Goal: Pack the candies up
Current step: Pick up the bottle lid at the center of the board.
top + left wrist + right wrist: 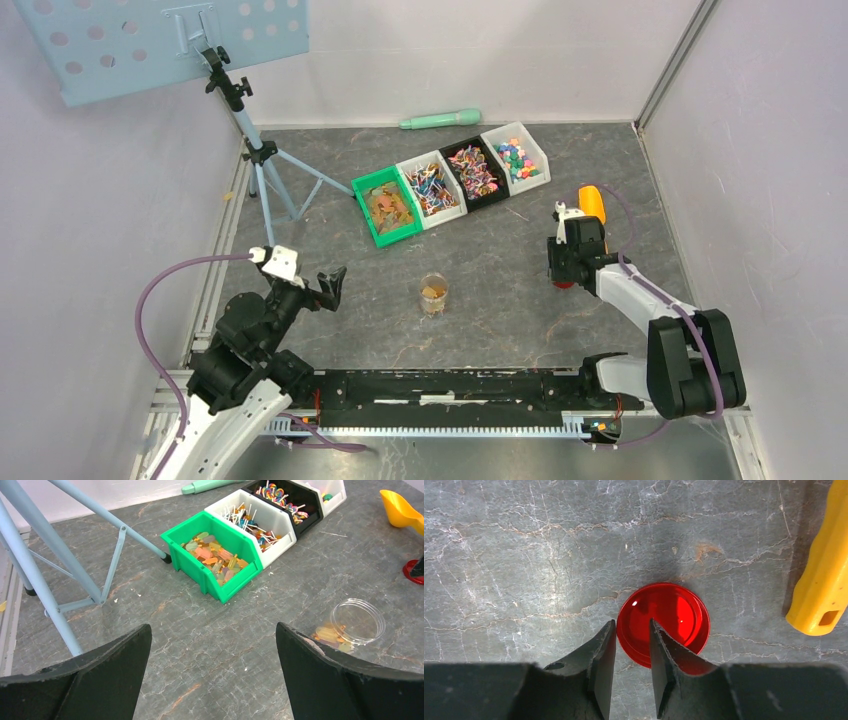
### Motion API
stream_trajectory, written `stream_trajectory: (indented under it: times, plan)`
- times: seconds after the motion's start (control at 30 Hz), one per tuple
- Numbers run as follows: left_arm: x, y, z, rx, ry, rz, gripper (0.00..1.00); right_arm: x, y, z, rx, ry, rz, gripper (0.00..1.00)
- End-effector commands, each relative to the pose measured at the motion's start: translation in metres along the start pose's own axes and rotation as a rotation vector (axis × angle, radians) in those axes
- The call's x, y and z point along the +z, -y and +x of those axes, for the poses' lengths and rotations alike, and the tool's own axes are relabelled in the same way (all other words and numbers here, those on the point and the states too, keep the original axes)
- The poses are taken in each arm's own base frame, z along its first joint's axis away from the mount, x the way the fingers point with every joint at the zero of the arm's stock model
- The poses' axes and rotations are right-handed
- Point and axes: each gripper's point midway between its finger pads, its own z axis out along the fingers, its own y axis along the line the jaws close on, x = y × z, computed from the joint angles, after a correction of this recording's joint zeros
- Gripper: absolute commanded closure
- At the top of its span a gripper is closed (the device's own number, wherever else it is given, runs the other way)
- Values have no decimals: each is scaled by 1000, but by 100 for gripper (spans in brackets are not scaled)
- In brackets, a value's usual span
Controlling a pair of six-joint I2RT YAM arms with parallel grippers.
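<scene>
The candies lie sorted in a row of bins: a green bin [364, 203] [186, 548] of golden-brown ones [388, 209], then a white bin [409, 165], a black bin [497, 163] and a second white bin [538, 149]. A clear jar [434, 294] [358, 622] at mid-table has a few candies [330, 634] at its bottom. My right gripper [562, 272] [633, 622] hangs over the red lid [674, 614] [414, 571]. Its jaws are narrowly open, astride the lid's left rim. My left gripper [335, 287] [212, 626] stands wide open and empty, left of the jar.
A yellow scoop [592, 203] [821, 565] [400, 510] lies just beyond the right gripper. A blue tripod [262, 160] [60, 575] stands at the back left, and a mint-green tool [440, 119] lies by the back wall. Enclosure walls stand on both sides.
</scene>
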Motion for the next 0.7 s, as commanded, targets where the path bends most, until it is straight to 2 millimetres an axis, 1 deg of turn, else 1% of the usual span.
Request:
stream_trajectory:
  times: [0.0, 0.07, 0.17, 0.3, 0.33, 0.4, 0.5, 0.6, 0.67]
  plan:
    - [-1, 5, -11, 44, 49, 41, 0, 0, -4, -19, 2, 44, -1, 67]
    - [-1, 7, -12, 44, 60, 54, 0, 1, -5, -16, 5, 43, -3, 72]
    - [0, 9, -11, 43, 60, 60, 0, 1, -6, -13, 3, 37, -5, 76]
    - [2, 8, -10, 45, 43, 53, 0, -1, -12, -17, -4, 49, -35, 98]
    - [3, 8, -10, 43, 39, 50, 0, -1, -11, -17, -6, 50, -34, 100]
    - [3, 8, -11, 33, 46, 48, 0, -3, -9, -17, -4, 57, -23, 100]
    - [5, 9, -9, 28, 43, 53, 0, -7, -16, -18, 0, 81, -65, 100]
    - [7, 10, -6, 26, 28, 53, 0, -15, -38, -21, -8, 100, -177, 100]
    - [9, 12, -4, 22, 7, 61, 0, -24, -56, -22, -19, 116, -264, 100]
